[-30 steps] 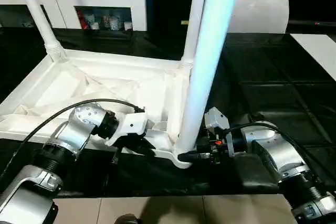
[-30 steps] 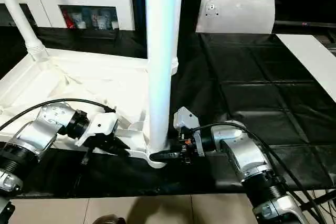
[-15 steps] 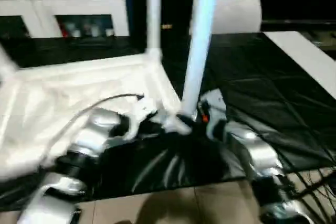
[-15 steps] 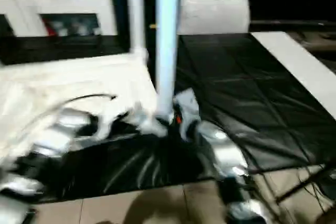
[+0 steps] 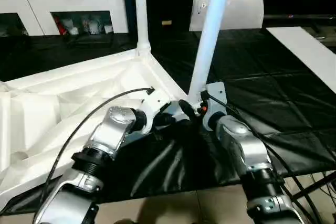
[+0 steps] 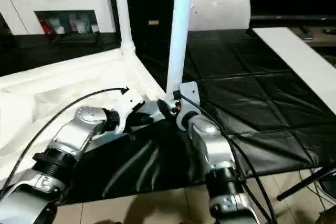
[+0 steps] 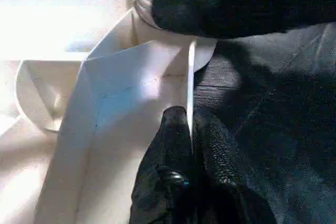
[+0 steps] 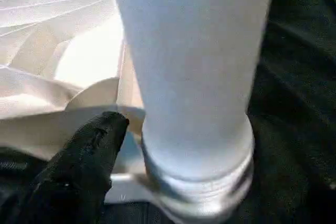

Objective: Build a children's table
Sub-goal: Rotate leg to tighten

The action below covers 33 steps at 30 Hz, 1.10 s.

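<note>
The children's table lies upside down on black sheeting, its white ribbed tabletop (image 5: 79, 93) facing up. Two white legs stand upright in corner sockets, a far one (image 5: 140, 9) and a near one (image 5: 207, 45). My left gripper (image 7: 189, 116) is shut on the tabletop's thin rim right beside the near leg's socket; it also shows from the head camera (image 5: 168, 119). My right gripper (image 5: 188, 107) is at the base of the near leg (image 8: 194, 77), open. One black finger (image 8: 94, 150) stands just off the leg's collar, and the other is hidden behind the leg.
A flat white sheet with a small round mark (image 5: 236, 9) leans at the back. A white cabinet (image 5: 63, 3) with small items stands at the back left. A white board (image 5: 304, 45) lies at the right. Black sheeting (image 5: 273, 98) covers the ground, with tiled floor at the front.
The camera has swung, so the whole picture has shifted, and the middle frames are blurred. Both grippers stay at the near corner, the left still pinching the rim.
</note>
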### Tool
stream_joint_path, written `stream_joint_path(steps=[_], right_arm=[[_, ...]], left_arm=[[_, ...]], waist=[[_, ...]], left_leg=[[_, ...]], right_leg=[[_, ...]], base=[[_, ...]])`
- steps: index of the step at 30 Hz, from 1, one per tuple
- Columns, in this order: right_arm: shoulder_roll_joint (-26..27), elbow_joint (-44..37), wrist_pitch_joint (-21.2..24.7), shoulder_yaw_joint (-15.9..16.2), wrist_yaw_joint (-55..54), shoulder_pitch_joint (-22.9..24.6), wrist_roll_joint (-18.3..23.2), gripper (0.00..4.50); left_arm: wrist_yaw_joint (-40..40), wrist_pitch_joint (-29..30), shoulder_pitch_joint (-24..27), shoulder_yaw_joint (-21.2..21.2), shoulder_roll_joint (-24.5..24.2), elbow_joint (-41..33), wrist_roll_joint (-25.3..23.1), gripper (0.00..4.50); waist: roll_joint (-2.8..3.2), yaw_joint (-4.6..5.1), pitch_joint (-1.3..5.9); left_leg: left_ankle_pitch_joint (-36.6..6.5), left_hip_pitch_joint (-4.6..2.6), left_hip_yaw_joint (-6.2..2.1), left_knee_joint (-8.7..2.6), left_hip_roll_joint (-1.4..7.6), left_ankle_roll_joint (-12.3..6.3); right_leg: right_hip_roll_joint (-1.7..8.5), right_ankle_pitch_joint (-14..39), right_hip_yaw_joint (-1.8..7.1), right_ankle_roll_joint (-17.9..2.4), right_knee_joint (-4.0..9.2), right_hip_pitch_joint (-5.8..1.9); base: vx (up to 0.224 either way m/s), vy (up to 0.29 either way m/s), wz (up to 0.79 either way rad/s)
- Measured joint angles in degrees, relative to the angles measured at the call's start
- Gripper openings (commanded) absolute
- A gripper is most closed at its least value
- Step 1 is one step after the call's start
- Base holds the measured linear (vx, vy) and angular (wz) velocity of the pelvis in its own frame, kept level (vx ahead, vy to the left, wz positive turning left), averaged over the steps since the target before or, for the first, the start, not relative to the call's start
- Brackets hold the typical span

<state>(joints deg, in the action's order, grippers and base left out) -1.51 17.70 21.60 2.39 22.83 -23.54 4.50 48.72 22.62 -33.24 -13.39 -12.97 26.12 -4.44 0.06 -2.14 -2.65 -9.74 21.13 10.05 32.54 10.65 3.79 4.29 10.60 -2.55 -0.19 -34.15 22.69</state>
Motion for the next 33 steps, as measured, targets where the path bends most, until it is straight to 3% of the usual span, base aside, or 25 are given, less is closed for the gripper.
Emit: stream_joint_path(steps=[7, 14, 26, 30, 31, 33], right_arm=[[-8.2, -4.7, -3.9, 3.6, 14.8, 4.4, 2.5, 4.45], [-15.9, -7.4, -7.0, 6.6, 28.8, 5.9, 4.9, 4.45], [-23.4, -7.2, -7.5, 11.5, 46.6, 2.5, 7.1, 4.45], [-23.7, -5.7, -8.3, 12.3, 48.9, 1.9, 7.1, 4.45], [-23.7, -5.6, -8.4, 12.4, 49.0, 1.9, 7.1, 4.19], [-23.8, -4.9, -8.8, 13.1, 50.0, 1.5, 7.1, 4.12]], left_arm=[[8.7, -6.8, 2.1, -0.4, -6.8, -1.0, 1.7, 0.0], [20.7, -14.1, 2.7, -3.2, -13.0, -0.4, 2.9, 0.0], [33.3, -19.2, 1.7, -7.2, -15.9, 0.2, 4.2, 0.0], [34.6, -19.8, 1.5, -7.7, -15.9, 0.2, 4.3, 0.0], [34.8, -19.9, 1.5, -7.8, -15.9, 0.2, 4.3, 0.0], [34.9, -20.3, 1.5, -7.9, -16.0, 0.2, 4.3, 0.0]], waist=[[0.16, 0.15, -0.09], [0.19, -0.94, -0.12], [0.09, -3.18, -0.14], [0.06, -3.25, -0.15], [0.05, -3.26, -0.15], [0.04, -3.25, -0.16]], left_leg=[[0.0, 0.27, 0.02, 0.0, 0.43, 0.01], [0.0, 0.19, 0.02, 0.22, 0.41, 0.04], [0.0, 0.15, 0.16, 0.46, 0.34, 0.01], [0.0, 0.18, 0.16, 0.62, 0.34, 0.01], [0.0, 0.18, 0.17, 0.64, 0.34, 0.01], [0.0, 0.17, 0.17, 0.69, 0.33, 0.01]], right_leg=[[-0.44, 0.1, -0.07, -0.1, -0.03, 0.38], [-0.39, -0.1, 0.0, -0.3, -0.02, 0.14], [-0.12, -0.1, -0.05, -0.3, -0.37, 0.12], [-0.08, -0.1, -0.05, -0.3, -0.48, 0.12], [-0.06, -0.1, -0.05, -0.3, -0.5, 0.13], [-0.05, -0.1, -0.05, -0.3, -0.57, 0.13]], base=[[0.0, 0.0, 0.0], [0.0, 0.0, 0.0], [0.0, 0.0, 0.0], [0.0, 0.0, 0.0], [0.0, 0.0, 0.0], [0.0, 0.0, 0.0]])
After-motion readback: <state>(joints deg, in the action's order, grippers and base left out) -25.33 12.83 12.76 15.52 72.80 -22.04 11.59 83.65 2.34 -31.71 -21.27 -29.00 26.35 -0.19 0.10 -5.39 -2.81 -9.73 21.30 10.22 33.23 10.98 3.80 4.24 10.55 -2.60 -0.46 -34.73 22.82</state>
